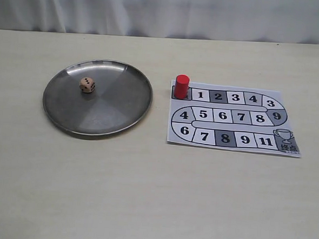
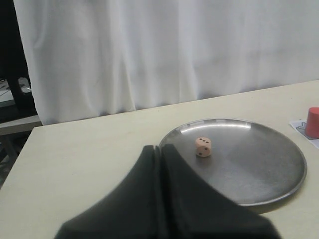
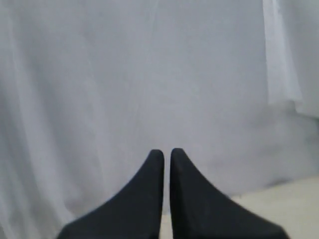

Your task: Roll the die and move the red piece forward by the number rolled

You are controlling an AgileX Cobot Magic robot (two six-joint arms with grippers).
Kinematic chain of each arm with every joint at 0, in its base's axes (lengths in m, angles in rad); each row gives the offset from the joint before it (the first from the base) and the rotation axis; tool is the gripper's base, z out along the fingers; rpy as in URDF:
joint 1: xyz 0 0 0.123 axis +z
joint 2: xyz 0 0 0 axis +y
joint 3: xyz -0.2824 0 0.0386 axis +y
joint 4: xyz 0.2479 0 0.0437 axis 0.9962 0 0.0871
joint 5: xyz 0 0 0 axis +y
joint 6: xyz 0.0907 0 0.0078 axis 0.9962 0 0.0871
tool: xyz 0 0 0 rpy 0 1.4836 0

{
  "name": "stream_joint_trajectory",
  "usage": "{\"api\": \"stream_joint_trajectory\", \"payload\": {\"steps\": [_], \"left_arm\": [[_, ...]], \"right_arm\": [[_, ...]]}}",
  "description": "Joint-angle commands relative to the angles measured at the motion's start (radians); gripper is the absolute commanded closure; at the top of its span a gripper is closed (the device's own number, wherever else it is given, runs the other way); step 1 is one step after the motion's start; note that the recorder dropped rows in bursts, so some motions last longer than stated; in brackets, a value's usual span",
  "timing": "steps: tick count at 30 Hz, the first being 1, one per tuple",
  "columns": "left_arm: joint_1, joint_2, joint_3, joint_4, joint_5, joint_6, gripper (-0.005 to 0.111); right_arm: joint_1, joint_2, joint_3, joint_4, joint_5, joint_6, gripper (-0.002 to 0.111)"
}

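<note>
The tan die [image 1: 87, 85] lies in the round metal plate [image 1: 122, 112], left of the board, three pips up. It also shows in the left wrist view as the die [image 2: 203, 147] on the plate [image 2: 269, 169]. The red piece [image 1: 181, 86] stands upright on the start square at the top left of the paper board [image 1: 233, 117]; its edge, the red piece [image 2: 313, 122], shows in the left wrist view. My left gripper [image 2: 159, 147] is shut and empty, short of the plate's rim. My right gripper [image 3: 166, 151] is shut, empty, facing the curtain. Neither arm appears in the exterior view.
A white curtain [image 1: 166, 11] hangs behind the cream table [image 1: 144, 194]. The board carries numbered squares winding to a trophy square [image 1: 285, 141] at its lower right. Dark equipment [image 2: 10, 74] stands off the table's left side in the left wrist view.
</note>
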Motion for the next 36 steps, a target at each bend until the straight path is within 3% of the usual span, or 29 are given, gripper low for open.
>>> {"api": "stream_joint_trajectory", "payload": {"steps": [1, 7, 10, 14, 19, 22, 26, 36], "left_arm": [[-0.001, -0.001, 0.002, -0.004, -0.009, -0.002, 0.107], [-0.001, -0.001, 0.002, -0.004, -0.009, -0.002, 0.107], [-0.001, -0.001, 0.002, -0.004, -0.009, -0.002, 0.107], [-0.001, -0.001, 0.002, -0.004, -0.009, -0.002, 0.107], [-0.001, -0.001, 0.002, -0.004, -0.009, -0.002, 0.107], [-0.001, -0.001, 0.002, -0.004, -0.009, -0.002, 0.107], [-0.001, -0.001, 0.002, -0.004, -0.009, -0.002, 0.107], [-0.001, -0.001, 0.002, -0.004, -0.009, -0.002, 0.107]], "right_arm": [[-0.003, 0.258, -0.011, -0.052, 0.065, 0.020, 0.104], [0.031, 0.812, -0.174, -0.051, 0.143, 0.020, 0.104], [0.224, 1.082, -0.267, -0.051, 0.087, 0.013, 0.104], [0.401, 1.269, -0.397, -0.051, 0.051, -0.039, 0.102], [0.534, 1.524, -0.685, -0.051, 0.172, -0.074, 0.073], [0.580, 1.665, -0.877, -0.051, 0.273, -0.074, 0.057], [0.613, 1.849, -1.142, -0.051, 0.375, -0.101, 0.046], [0.666, 2.233, -1.677, -0.051, 0.454, -0.120, 0.044]]}}
